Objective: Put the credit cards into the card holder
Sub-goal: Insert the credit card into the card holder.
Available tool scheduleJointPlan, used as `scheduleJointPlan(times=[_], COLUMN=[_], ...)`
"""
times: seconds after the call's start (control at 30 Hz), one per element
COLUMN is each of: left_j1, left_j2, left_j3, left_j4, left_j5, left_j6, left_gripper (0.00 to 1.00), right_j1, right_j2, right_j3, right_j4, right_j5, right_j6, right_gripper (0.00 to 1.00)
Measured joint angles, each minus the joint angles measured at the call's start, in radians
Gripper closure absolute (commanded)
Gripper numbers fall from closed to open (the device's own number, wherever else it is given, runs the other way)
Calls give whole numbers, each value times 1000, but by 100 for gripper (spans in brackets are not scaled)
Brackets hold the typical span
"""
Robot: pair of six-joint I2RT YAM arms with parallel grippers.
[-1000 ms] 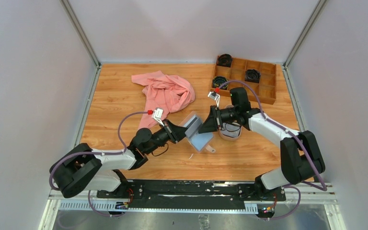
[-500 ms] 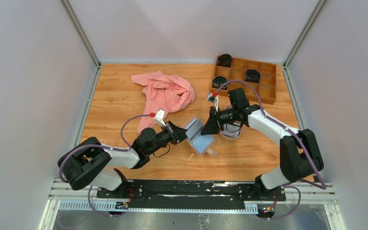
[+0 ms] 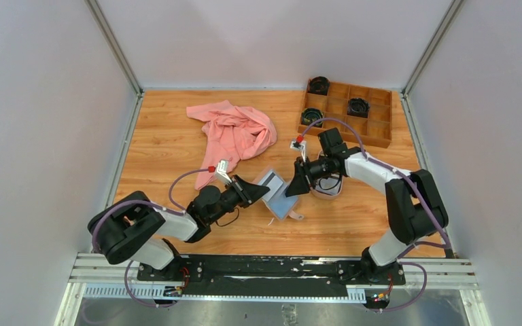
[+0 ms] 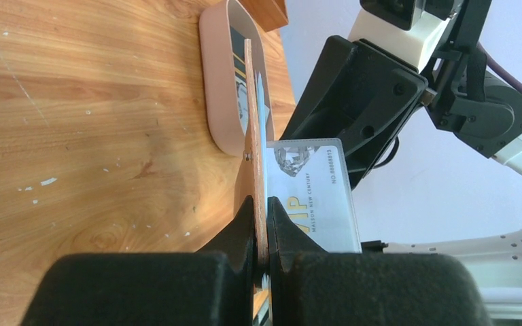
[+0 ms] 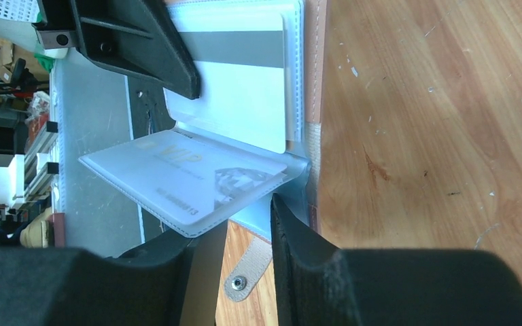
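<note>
Credit cards are partly home. A pale, glossy plastic card printed VIP (image 5: 190, 178) lies inside a clear, floppy sleeve (image 4: 343, 204) of the tan-brown leather folding card holder (image 3: 280, 195). A whitish card (image 5: 245, 95) with a grey stripe fills the pocket behind it. More cards (image 4: 239, 64), dark with a yellow band, lie flat in the oval pinkish-beige tray (image 4: 211, 102) just past the left pincer's tips.

The left pincer (image 4: 259, 224) is clamped on the holder's thin tan cover, held edge-up. The right pincer (image 5: 234, 217) faces it closely. Its jaws stand apart with the VIP leaf's edge at their mouth, apparently not squeezed.

Over the last second both arms have drifted towards their bases. The holder now sits lower and nearer the wood-grain table (image 3: 163, 149), and the right pincer has followed it. This card looks seated, so releasing the leaf and fetching another from the tray seems next.

The leather is matte with a stitched seam. A short strap (image 5: 248, 268) with a pale metal snap stud (image 5: 239, 280) dangles beside the right pincer's finger. The sleeves are translucent and bend easily; the cards look stiff and slick. A crumpled pink cloth (image 3: 234, 132) lies well beyond the left pincer, and a wooden compartment box (image 3: 379, 129) lies beyond the right.
</note>
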Motion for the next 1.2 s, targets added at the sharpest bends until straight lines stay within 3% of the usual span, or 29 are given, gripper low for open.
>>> scheduleJointPlan(times=[0.3,0.63,0.9,1.2], left_j1=[0,0,-1,-1], left_j2=[82,212,324,351], left_j3=[-28,-33,-16,-15], left_j4=[117,249,295,307], left_j5=[-24,-22,16,21], left_j6=[-43,-74,-91,-84], left_gripper=[100,100,100,84], right_j1=[0,-3,-3,-3], right_j2=[67,111,131,178], right_j3=[13,11,4,3], right_j4=[5,105,166,165], right_j5=[-74,-105,-66,-5], right_j6=[48,200,274,274], right_gripper=[54,65,67,67])
